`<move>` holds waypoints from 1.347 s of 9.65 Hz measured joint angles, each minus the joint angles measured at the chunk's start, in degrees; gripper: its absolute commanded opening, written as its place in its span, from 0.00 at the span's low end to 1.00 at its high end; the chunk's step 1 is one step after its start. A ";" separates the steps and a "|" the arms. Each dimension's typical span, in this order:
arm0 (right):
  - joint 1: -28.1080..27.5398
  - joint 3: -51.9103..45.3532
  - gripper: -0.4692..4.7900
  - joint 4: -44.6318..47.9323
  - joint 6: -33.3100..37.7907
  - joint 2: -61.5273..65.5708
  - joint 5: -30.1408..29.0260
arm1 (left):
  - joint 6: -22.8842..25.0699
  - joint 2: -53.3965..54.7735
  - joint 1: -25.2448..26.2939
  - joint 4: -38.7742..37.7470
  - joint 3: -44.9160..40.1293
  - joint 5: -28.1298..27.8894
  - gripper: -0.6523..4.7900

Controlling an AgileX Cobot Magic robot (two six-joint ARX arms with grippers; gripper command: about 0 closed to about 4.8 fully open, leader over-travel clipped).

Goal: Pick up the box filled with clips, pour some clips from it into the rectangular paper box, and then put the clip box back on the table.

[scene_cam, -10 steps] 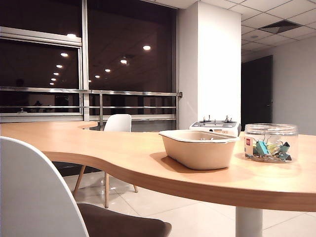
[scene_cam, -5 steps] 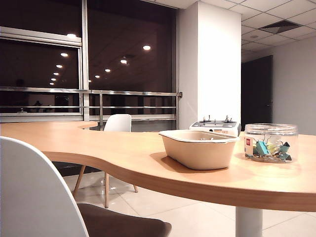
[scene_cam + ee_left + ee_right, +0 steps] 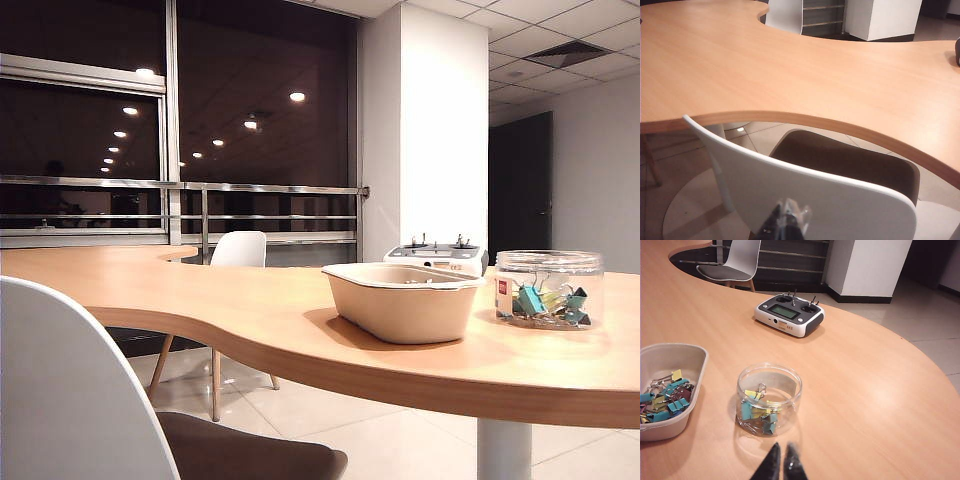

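On the left of the exterior view, a white moulded chair (image 3: 70,385) with a dark padded seat stands nearest, tucked against the curved edge of the table (image 3: 250,310), a broad sheet of smooth light wood on one white leg (image 3: 503,450); a second white chair (image 3: 236,250) stands on the far side. Neither arm shows in that view. The left gripper (image 3: 786,226) appears only in its wrist view, hanging over the near chair's white back, its fingertips pressed together on nothing.

Right of centre sits the paper tray (image 3: 404,300), beige and matte, a rounded rectangle with sloping sides and a flared rim; the right wrist view shows a heap of clips (image 3: 665,395) in it, teal, yellow and dark red. Behind it lies one grey controller (image 3: 436,257) with two short sticks and a small screen. Just right of the tray, apart from it, stands the tub (image 3: 549,289): one small round jar of clear plastic, lidless, with a red-and-white label, upright on the table, a few teal and yellow clips in its bottom. The right gripper (image 3: 781,463) hangs just near of the tub, its dark fingers together and holding nothing.
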 measured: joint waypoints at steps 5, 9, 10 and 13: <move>-0.07 -12.17 0.13 13.18 0.28 0.00 5.97 | -0.02 0.00 0.00 0.00 0.00 -0.02 0.11; -6.78 -17.66 0.13 22.43 7.67 -0.02 3.58 | 0.00 0.02 0.00 0.00 0.00 0.00 0.11; -6.78 -17.66 0.13 23.43 7.45 -0.02 3.58 | 0.00 0.02 0.00 0.00 0.00 0.00 0.11; -6.78 -17.66 0.13 23.43 7.43 -0.02 3.58 | 0.00 0.00 0.00 0.00 0.00 0.00 0.11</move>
